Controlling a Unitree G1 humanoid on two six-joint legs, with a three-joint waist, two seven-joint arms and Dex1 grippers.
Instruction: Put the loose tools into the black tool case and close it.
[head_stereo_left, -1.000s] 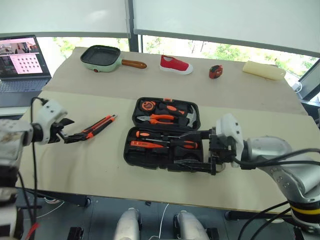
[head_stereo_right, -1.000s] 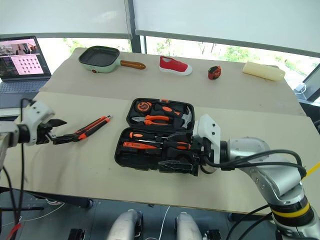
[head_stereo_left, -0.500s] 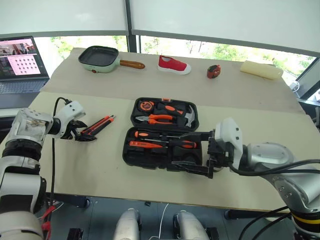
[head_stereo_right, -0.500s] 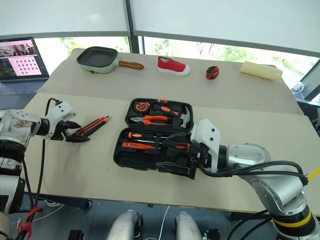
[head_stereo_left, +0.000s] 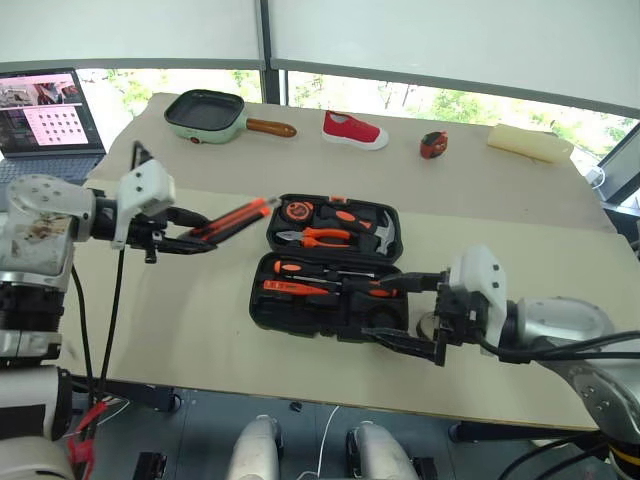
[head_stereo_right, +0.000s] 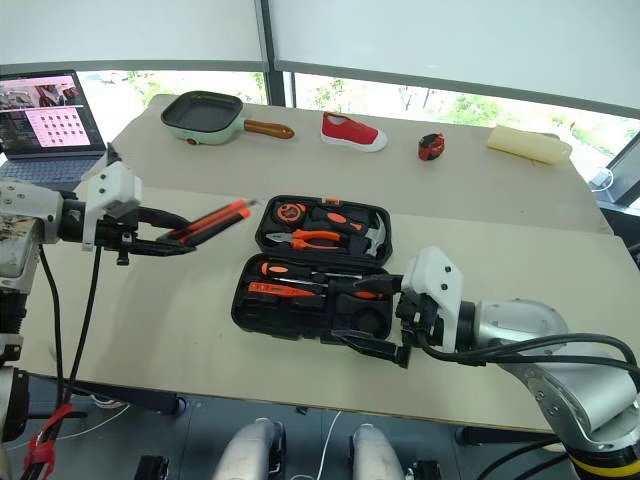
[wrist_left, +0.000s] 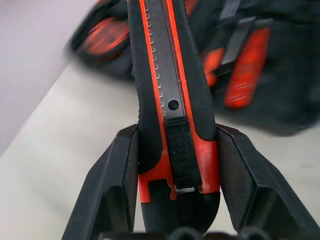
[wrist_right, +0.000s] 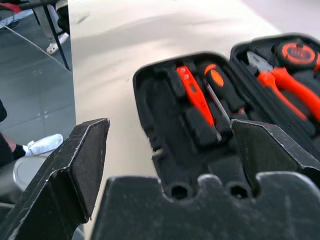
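Note:
The black tool case (head_stereo_left: 258, 300) lies open in the middle of the table, with its lid half on the far side. Two black-and-orange screwdrivers (head_stereo_left: 335, 272) and a slim orange tester screwdriver (head_stereo_left: 292, 288) lie in the near half. My left gripper (head_stereo_left: 200, 237) is shut on the black-orange utility knife (head_stereo_left: 238, 215). It holds the knife above the table, just left of the case, with the tip pointing at the lid. In the left wrist view the knife (wrist_left: 170, 75) sits clamped between both fingers (wrist_left: 120, 175). My right gripper (head_stereo_left: 405, 312) stands open and empty at the case's near right corner.
Orange-handled pliers (head_stereo_left: 320, 237) and a hammer (head_stereo_left: 378, 230) sit in the lid half. At the back lie a green-rimmed pan (head_stereo_left: 205, 110), a red shoe (head_stereo_left: 352, 130), a red-black tape measure (head_stereo_left: 432, 144) and a pale block (head_stereo_left: 525, 140). A laptop (head_stereo_left: 50, 105) stands at the far left.
My left gripper has closed on the utility knife, lifted it off the table and carried it right toward the case. The right gripper drew slightly away from the case, still open.

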